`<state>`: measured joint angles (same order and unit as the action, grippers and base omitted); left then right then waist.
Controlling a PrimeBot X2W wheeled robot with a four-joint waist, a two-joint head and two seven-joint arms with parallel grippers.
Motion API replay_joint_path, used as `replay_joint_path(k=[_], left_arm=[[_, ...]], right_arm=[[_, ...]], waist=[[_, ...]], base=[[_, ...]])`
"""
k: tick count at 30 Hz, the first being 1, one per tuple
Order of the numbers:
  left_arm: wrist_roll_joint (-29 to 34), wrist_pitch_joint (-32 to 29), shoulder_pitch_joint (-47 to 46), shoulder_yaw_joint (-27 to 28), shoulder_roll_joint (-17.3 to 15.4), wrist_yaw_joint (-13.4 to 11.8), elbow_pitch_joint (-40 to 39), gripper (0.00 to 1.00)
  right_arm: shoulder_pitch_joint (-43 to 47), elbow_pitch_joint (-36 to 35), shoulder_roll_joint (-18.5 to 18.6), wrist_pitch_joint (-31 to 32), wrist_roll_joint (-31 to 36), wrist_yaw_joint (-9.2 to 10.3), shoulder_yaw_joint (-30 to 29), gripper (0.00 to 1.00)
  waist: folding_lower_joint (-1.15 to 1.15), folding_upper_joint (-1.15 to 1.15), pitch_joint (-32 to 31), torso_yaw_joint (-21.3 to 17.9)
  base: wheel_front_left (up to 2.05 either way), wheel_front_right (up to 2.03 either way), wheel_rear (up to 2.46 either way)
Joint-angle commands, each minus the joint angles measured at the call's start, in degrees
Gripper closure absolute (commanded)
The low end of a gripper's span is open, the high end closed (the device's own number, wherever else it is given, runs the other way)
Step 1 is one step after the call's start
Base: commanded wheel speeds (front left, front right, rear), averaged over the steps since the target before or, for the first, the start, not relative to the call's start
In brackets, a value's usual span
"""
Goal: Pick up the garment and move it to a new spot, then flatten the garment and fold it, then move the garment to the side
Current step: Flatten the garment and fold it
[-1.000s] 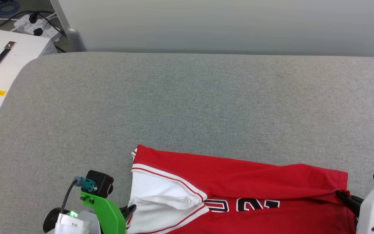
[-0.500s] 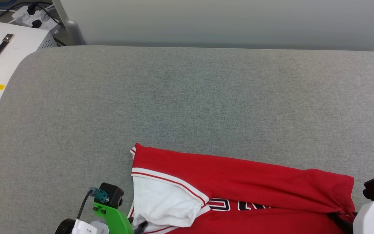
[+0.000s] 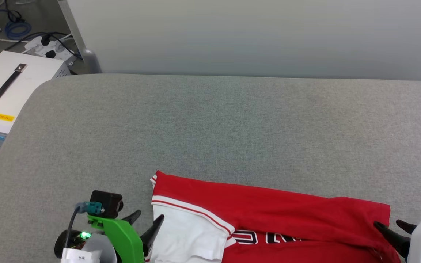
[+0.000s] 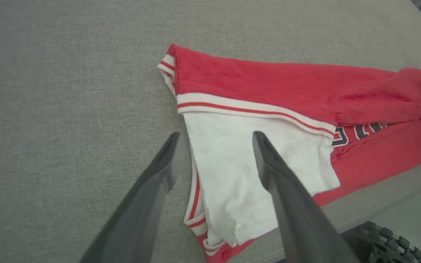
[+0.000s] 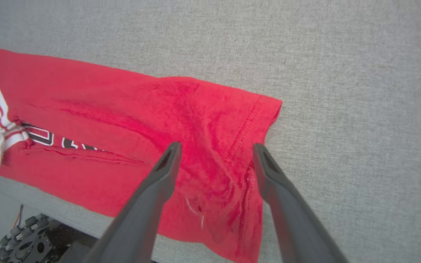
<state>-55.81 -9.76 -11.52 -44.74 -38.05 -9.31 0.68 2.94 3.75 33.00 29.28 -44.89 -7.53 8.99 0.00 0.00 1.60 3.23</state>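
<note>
Underneath: a tabletop [image 3: 210, 120] covered in grey woven fabric, with a rounded far-left corner; it takes up most of the head view.
Room behind: a plain pale wall [image 3: 254, 36] runs along the far edge, and a grey metal post [image 3: 82, 44] stands by the far-left corner.
Room at left: on the floor lie a white case [image 3: 27, 78] with a black handle and a yellow sticker, a white power strip [image 3: 48, 46] with black plugs, and a coil of blue cable [image 3: 16, 28].
Task item: a red jersey T-shirt [image 3: 269, 204] lies flat at the near edge of the tabletop, a red fold across its far side. A white sleeve [image 3: 188, 233] with red-and-white stripe trim is at its left end. Part of the black-and-white lettering [image 3: 269, 238] shows below the fold.
Left tool [image 3: 149, 216]: spread wide and holding nothing. In the left wrist view [image 4: 216, 134] one finger is over bare grey fabric and the other over the white sleeve.
Right tool [image 3: 389, 223]: also spread wide and holding nothing. In the right wrist view [image 5: 216, 145] one finger is over the shirt's red cloth and the other is at its edge.
Contact: the fingertips do not touch the cloth.
Below the edge: a roller wheel [image 4: 389, 237] shows under the tabletop's near side.
Counts: one shirt, one visible sleeve, two tools with two dark fingers [image 4: 159, 175] each, one case, one power strip, one cable coil.
</note>
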Motion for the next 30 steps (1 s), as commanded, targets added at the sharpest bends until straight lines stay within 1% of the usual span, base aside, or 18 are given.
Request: replay_joint_path(k=[1, 3, 5, 10, 14, 19, 22, 27, 30], left_arm=[[0.4, 1.5, 1.0, 0.7, -0.2, -0.5, -0.6, 0.00], [1.0, 4.5, 1.3, 2.0, 0.0, -1.4, -1.2, 0.00], [1.9, 8.1, 1.5, 3.4, 0.5, -2.2, -1.7, 0.00], [6.4, 16.9, 0.7, 5.0, 0.9, -1.8, -2.3, 0.00], [9.2, 21.1, -0.1, 5.6, 1.0, -1.8, -1.5, 0.00], [9.8, 23.1, -0.1, 7.0, 1.3, -1.3, -0.4, 0.00], [9.7, 23.4, -0.1, 7.3, 1.5, -0.8, 0.2, 0.00], [9.3, 23.4, -0.3, 7.6, 1.3, -0.5, 1.0, 0.00], [9.3, 23.3, -0.8, 7.7, 1.2, -0.4, 1.0, 0.00]], right_arm=[[1.3, -0.4, -0.7, 1.2, -0.2, 0.04, -1.4, 0.00], [2.1, -0.7, -1.6, 3.6, 1.0, 0.04, -3.8, 0.00], [2.7, -0.9, -3.4, 5.6, 2.4, 0.04, -6.7, 0.00], [2.9, -1.0, -8.6, 9.4, 6.1, 0.04, -13.1, 0.00], [1.8, 0.1, -13.0, 11.3, 7.9, 0.04, -17.0, 0.00], [0.0, 3.1, -16.7, 12.7, 10.7, 0.04, -21.4, 0.00], [-0.9, 5.3, -17.8, 12.7, 12.4, 0.04, -23.0, 0.00], [-1.5, 8.6, -19.2, 14.0, 11.5, 0.04, -22.7, 0.00], [-1.4, 9.9, -19.5, 14.3, 10.6, 0.04, -21.5, 0.00]], waist=[[0.00, 0.00, -0.6, 0.1], [0.00, 0.00, -0.8, 0.2], [0.00, 0.00, -0.8, 0.3], [0.00, 0.00, 0.6, 0.7], [0.00, 0.00, 1.9, 1.1], [0.00, 0.00, 3.8, 1.9], [0.00, 0.00, 4.6, 2.3], [0.00, 0.00, 5.9, 2.9], [0.00, 0.00, 6.4, 3.2]], base=[[0.00, 0.00, 0.00], [0.00, 0.00, 0.00], [0.00, 0.00, 0.00], [0.00, 0.00, 0.00], [0.00, 0.00, 0.00], [0.00, 0.00, 0.00], [0.00, 0.00, 0.00], [0.00, 0.00, 0.00], [0.00, 0.00, 0.00]])
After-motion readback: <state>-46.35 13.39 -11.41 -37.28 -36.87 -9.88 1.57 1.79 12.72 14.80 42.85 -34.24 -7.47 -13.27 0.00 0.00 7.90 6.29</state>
